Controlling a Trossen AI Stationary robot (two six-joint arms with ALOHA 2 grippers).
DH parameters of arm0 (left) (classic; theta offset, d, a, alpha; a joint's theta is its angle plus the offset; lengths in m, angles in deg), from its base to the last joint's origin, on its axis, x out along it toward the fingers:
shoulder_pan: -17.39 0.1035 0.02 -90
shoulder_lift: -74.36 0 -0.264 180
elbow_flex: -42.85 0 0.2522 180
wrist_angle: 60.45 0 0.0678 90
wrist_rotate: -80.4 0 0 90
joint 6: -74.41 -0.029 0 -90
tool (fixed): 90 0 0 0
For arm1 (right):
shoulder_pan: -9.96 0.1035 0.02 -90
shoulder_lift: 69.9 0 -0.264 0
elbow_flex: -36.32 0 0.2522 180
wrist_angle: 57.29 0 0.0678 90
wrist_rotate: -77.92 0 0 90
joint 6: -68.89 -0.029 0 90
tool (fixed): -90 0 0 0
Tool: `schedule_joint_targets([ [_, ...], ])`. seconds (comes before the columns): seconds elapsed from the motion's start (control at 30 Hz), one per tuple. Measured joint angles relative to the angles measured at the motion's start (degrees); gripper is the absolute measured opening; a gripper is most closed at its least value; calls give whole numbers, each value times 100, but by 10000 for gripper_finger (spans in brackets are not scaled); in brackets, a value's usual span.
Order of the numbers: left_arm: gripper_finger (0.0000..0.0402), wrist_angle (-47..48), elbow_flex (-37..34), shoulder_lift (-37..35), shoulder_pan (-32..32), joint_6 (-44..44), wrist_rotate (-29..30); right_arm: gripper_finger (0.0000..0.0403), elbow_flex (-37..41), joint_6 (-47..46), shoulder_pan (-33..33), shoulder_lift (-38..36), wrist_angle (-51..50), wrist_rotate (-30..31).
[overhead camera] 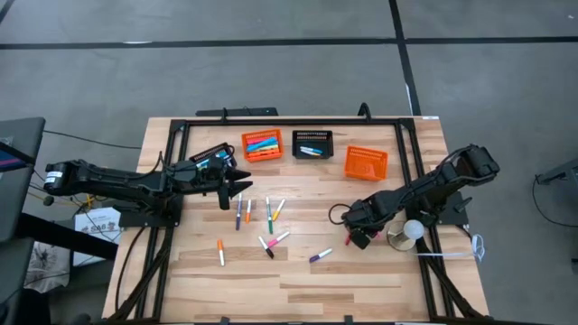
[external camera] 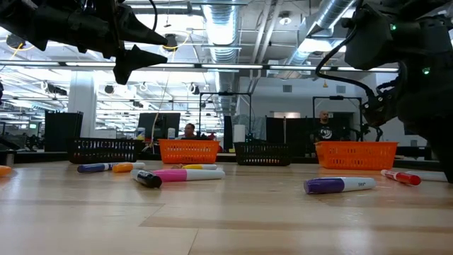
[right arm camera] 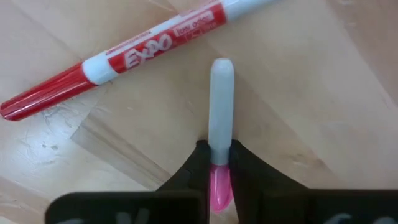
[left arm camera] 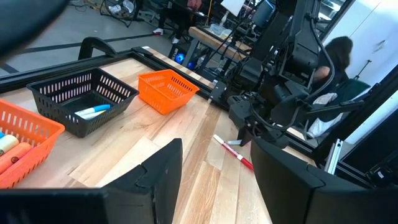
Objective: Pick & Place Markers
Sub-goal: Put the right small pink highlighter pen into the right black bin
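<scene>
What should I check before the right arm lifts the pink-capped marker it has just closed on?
1. Right gripper shut on the thin white marker with a pink cap: ok.
2. Grip position: fingers clamp near the pink cap, long white barrel sticking out; tilt risk: not ok.
3. Red-and-white Expo marker lies apart from the held one: ok.
4. Empty orange mesh basket nearby: ok.
5. Left gripper hovers open over the loose markers at mid-table, away from the right arm: ok.
6. Marker already off the wooden table: cannot tell.
</scene>
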Motion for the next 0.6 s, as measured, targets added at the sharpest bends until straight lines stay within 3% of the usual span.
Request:
schedule_joint_targets([
  [0.27, 190, 0, 0, 0, -2, 0, 0, 36, 29, -686, 4, -475, -635, 31],
  [0.6, 190, -32, 0, -2, 0, 0, -4, 24, 22, -1009, 2, -1537, -572, 211],
])
